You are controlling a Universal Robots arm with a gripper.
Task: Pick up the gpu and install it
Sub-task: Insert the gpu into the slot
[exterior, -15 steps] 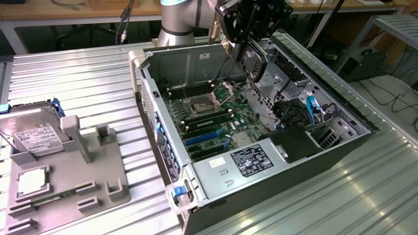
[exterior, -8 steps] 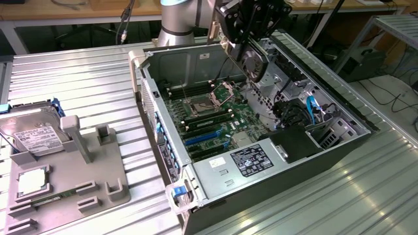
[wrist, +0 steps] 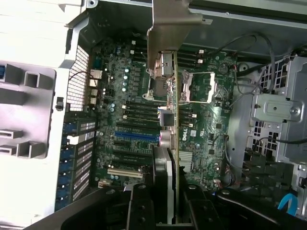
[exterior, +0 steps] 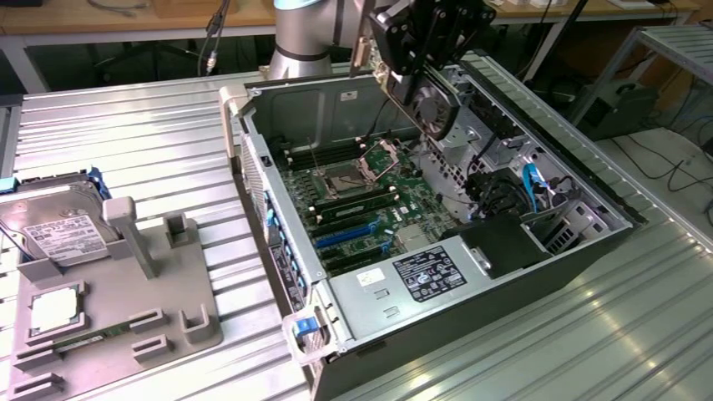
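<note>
We carry the gpu, a thin black rectangular circuit card with a round fan and silver metal end bracket (exterior: 432, 113), above the open black metal computer case (exterior: 299, 109).
Our jaws pinch its upper edge, one on each face, and the card hangs over the green motherboard (exterior: 356, 209), unseated. We judge it light and stiff but fragile, best held by its bare board edges, clear of the fan.

The gpu (exterior: 435, 113) sits between the fingers of the gripper (wrist: 170, 208), directly beneath it the motherboard (exterior: 356, 209) inside the case (exterior: 254, 159), the hard drive (exterior: 62, 234) on its holder (exterior: 145, 292) well apart from it.
</note>
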